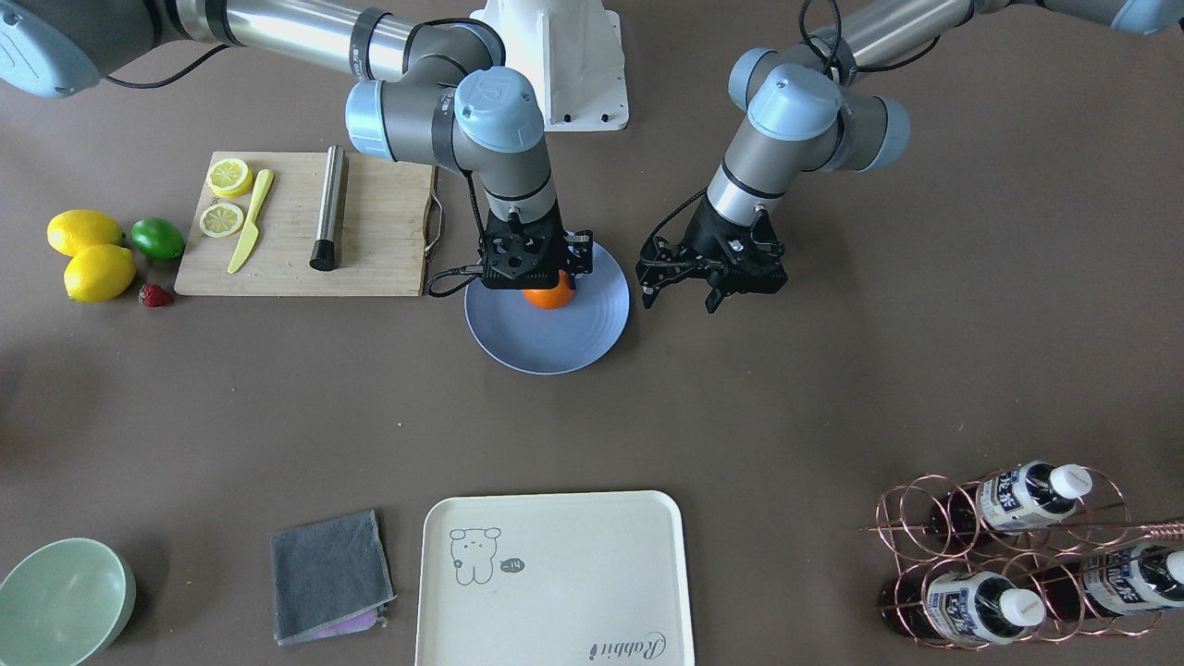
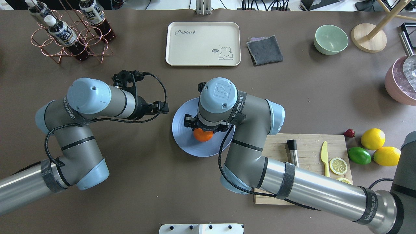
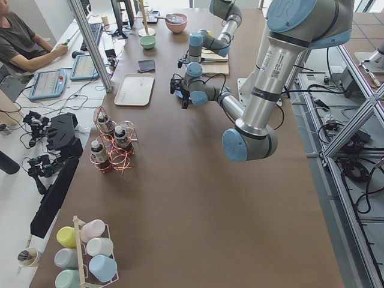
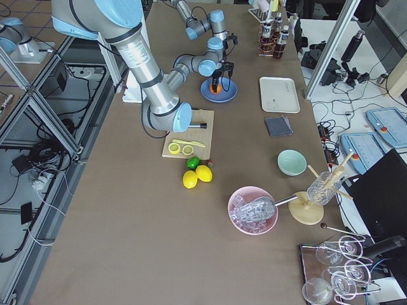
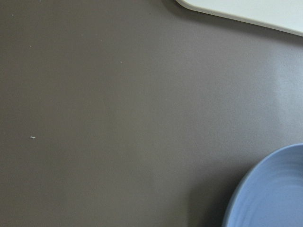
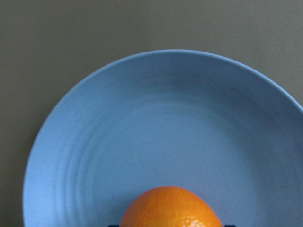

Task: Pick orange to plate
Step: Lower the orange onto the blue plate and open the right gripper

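Observation:
The orange sits low over the periwinkle-blue plate, toward the robot's side of it. My right gripper points straight down and is shut on the fruit. In the right wrist view the orange fills the bottom edge above the plate's rings, with dark finger ends just beside it. Whether the fruit touches the plate I cannot tell. My left gripper hovers open and holds nothing beside the plate. The left wrist view shows only brown table, the plate's rim and a corner of the cream tray.
A wooden cutting board with lemon slices, a yellow knife and a metal rod lies beside the plate. Two lemons, a lime and a strawberry lie beyond it. A cream tray, grey cloth, green bowl and bottle rack line the operators' edge.

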